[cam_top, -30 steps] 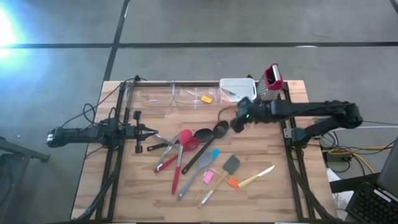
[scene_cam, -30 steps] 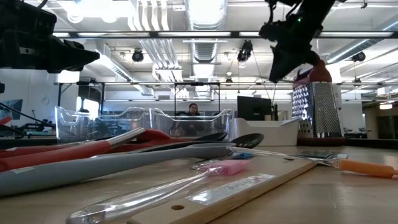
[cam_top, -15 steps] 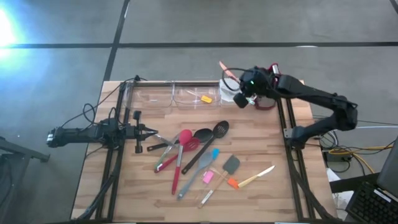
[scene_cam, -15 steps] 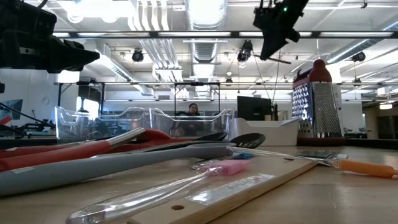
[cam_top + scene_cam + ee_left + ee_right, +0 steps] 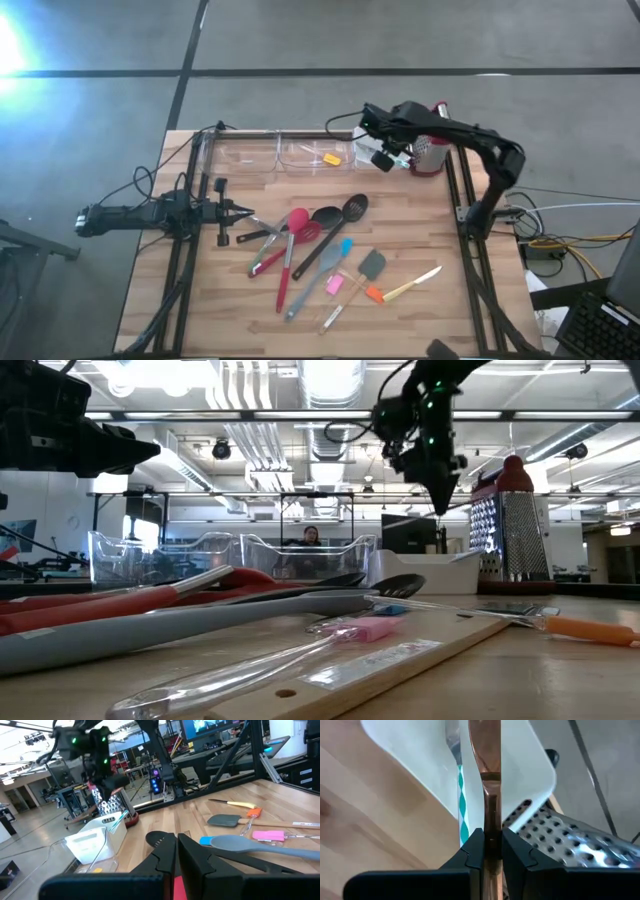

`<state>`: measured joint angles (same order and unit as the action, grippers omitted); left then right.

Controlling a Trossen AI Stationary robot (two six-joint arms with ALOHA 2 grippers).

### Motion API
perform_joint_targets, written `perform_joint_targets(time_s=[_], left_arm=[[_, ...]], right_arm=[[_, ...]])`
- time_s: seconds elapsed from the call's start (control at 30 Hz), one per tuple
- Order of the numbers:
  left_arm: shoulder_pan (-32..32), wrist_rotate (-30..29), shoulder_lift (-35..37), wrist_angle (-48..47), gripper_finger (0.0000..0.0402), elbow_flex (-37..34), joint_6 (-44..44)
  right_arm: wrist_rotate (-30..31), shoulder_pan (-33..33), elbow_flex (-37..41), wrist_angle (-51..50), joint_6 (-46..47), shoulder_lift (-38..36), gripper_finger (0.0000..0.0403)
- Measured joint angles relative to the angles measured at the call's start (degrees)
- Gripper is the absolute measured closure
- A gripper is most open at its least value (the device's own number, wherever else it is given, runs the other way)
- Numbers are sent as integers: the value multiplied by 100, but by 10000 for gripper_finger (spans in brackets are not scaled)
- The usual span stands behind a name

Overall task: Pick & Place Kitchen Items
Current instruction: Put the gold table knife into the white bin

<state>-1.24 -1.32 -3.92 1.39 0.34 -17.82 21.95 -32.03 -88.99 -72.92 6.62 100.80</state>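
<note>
My right gripper [image 5: 385, 157] hangs high over the white tub [image 5: 368, 141] at the table's far edge and is shut on a thin copper-coloured utensil [image 5: 490, 780]. The low view shows it pointing down [image 5: 437, 478]. The tub holds a steel utensil with a teal-striped handle [image 5: 461, 795]. The other kitchen items lie flat mid-table: red spoon [image 5: 291, 250], black slotted spoon [image 5: 351, 209], ladle [image 5: 325, 216], blue spatula [image 5: 331, 255], grey scraper [image 5: 372, 265], knife [image 5: 415, 283]. My left gripper [image 5: 247, 210] is shut and empty, hovering left of the pile. My right gripper pinches the copper utensil's narrow shaft [image 5: 491, 822] between its two fingers. The fingers come from above, pointing down, and lie along the utensil. The utensil is lifted clear and reaches past the fingertips toward the white tub's [image 5: 530, 765] inside.
The upright steel grater [image 5: 432, 150] stands right beside the white tub, close to my right gripper. Two clear tubs [image 5: 250, 155] [image 5: 312, 154] stand along the far edge to the left. Small pink [image 5: 334, 285] and orange [image 5: 375, 294] scrapers lie near the front.
My right gripper has gone toward the table's far edge with the copper utensil. It has turned about, so the utensil now points down over the white tub.
</note>
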Motion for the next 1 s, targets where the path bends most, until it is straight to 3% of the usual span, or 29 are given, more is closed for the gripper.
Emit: perform_joint_targets(time_s=[0.37, 1.0], left_arm=[[-2, 0, 0, 0, 378, 0, 2], [0, 0, 0, -2, 378, 0, 0]], right_arm=[[-400, -476, -433, -279, 200, 1000, 373], [-565, -531, -411, -339, 107, 1470, 373]])
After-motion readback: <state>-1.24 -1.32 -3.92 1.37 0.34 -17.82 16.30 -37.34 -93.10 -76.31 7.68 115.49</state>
